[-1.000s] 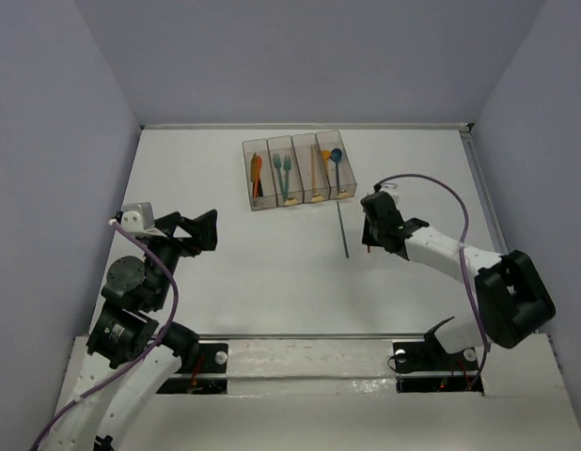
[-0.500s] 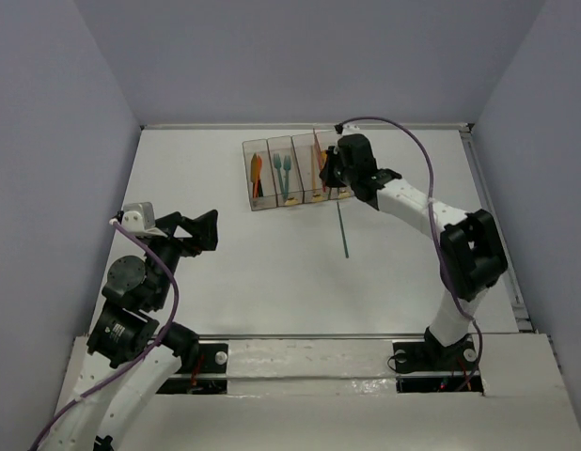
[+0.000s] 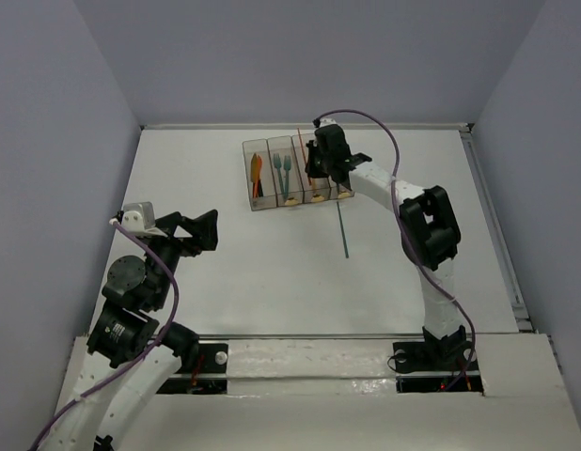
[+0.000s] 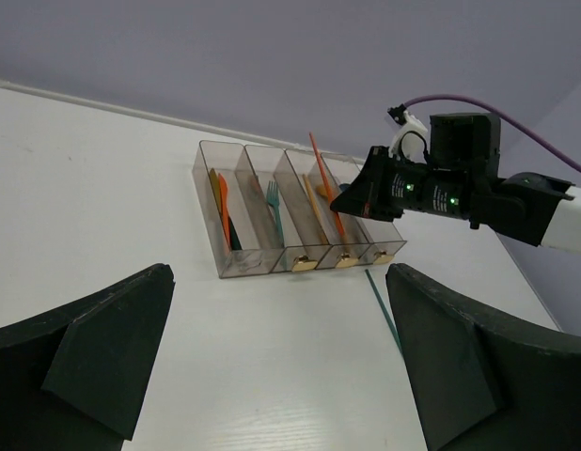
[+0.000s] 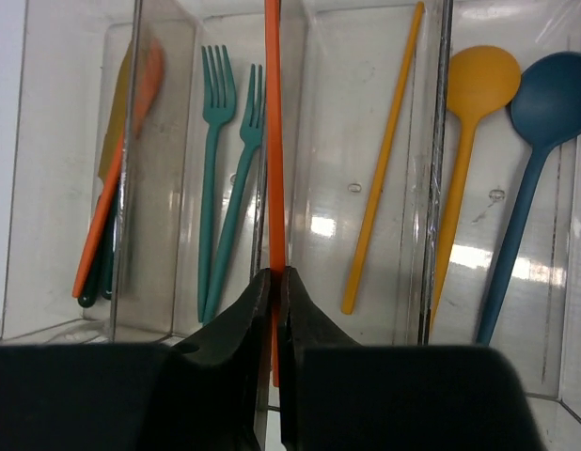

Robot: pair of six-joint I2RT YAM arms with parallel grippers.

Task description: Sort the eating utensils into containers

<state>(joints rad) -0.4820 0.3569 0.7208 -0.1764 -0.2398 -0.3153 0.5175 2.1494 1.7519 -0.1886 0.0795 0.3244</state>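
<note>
1. Left wrist view: the left gripper (image 4: 281,319) has its fingers spread wide at the bottom corners and holds nothing.
2. Centre frame: the orange stick (image 4: 319,164) tilts above the containers (image 4: 236,268).
3. Right of centre: the right gripper (image 4: 347,201) is clamped on the stick's lower end.

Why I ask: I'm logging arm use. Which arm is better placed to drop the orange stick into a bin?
Right. The right fingers pinch the orange stick directly above the bins; the left fingers sit open, well short of them.
</note>
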